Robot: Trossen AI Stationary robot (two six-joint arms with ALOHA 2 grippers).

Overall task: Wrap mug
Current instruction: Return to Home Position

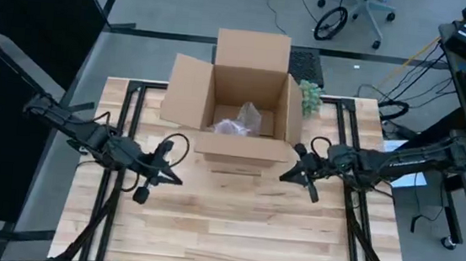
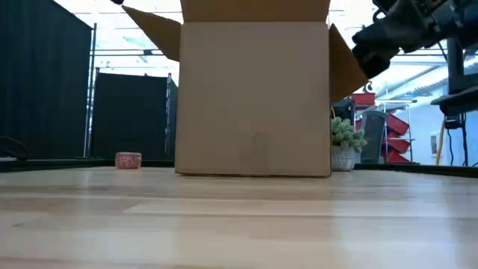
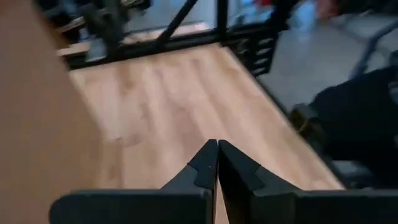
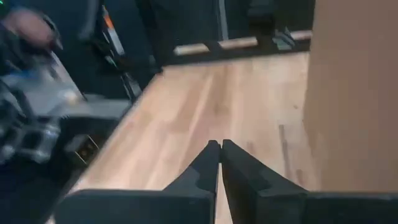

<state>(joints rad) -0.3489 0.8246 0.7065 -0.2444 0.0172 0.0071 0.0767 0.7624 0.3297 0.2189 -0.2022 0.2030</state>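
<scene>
Bubble-wrapped mug lies inside the open cardboard box, which stands at the far middle of the wooden table. Left gripper is closed and empty near the box's front-left corner. Right gripper is closed and empty near the front-right corner.

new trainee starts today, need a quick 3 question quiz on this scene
1. True or false: the wrapped mug lies inside the box.
2. The left tool is: A open, B shut and empty, C shut on wrap.
3. Fill in: the small plant stands by the box's ____ side (robot's left or right).
Key: 1 true; 2 B; 3 right.
</scene>
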